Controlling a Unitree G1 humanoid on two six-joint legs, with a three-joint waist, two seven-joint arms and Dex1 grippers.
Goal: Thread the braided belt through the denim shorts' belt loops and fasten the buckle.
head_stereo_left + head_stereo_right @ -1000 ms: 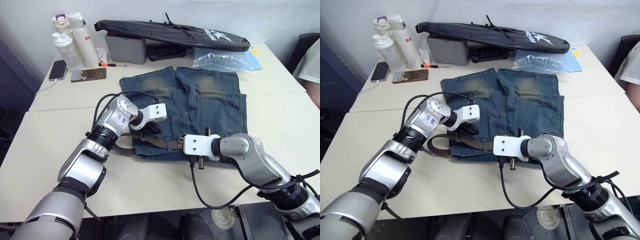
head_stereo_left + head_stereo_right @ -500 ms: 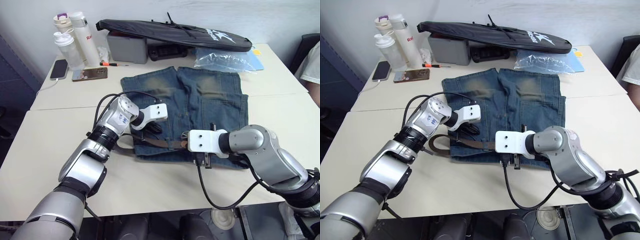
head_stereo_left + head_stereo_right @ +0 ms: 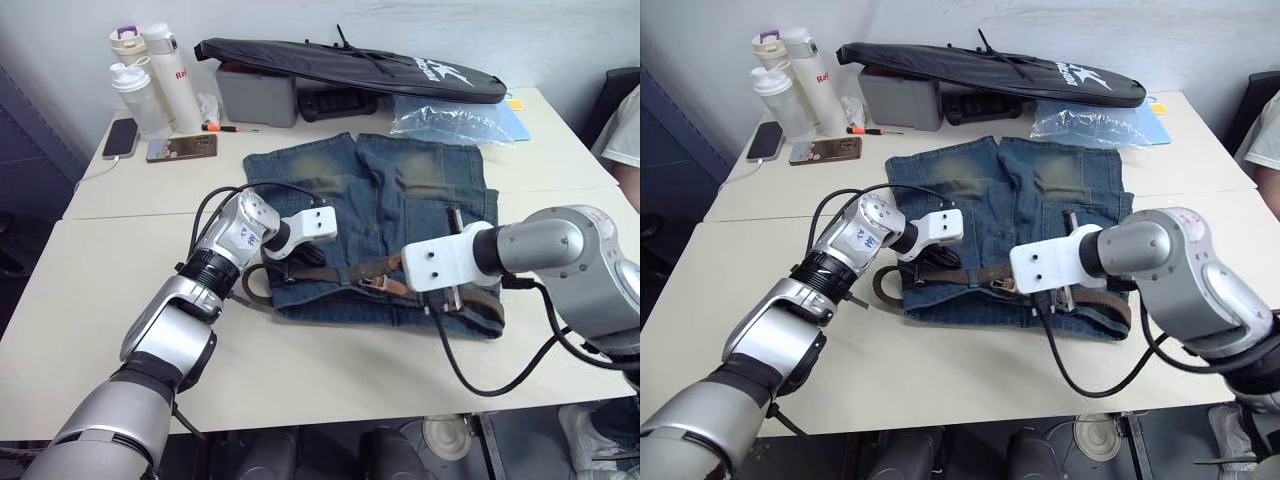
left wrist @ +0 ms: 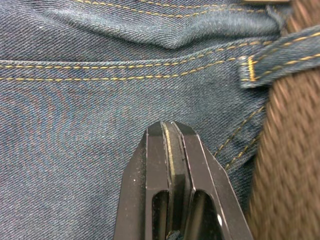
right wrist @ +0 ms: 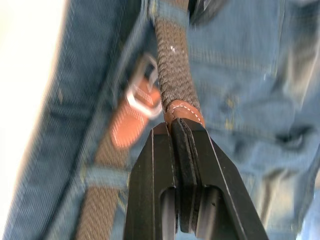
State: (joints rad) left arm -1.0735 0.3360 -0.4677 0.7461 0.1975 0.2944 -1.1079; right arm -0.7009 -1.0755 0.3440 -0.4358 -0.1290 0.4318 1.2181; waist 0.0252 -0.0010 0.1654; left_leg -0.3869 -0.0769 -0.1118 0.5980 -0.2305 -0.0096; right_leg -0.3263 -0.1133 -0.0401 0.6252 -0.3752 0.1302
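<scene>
Faded blue denim shorts (image 3: 420, 190), brown braided belt (image 5: 172, 65)

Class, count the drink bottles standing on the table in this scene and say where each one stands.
3, clustered at the table's far left corner: a clear shaker bottle nearest the phone, a white bottle with red lettering beside it, and a cream purple-lidded one behind. Others may be hidden.

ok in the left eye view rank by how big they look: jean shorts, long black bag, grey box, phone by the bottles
1. Faded blue denim shorts, largest.
2. Long black bag, longer but much narrower.
3. Grey box, partly under the bag.
4. Dark phone, smallest.
The farther items may look smaller than they are.
</scene>
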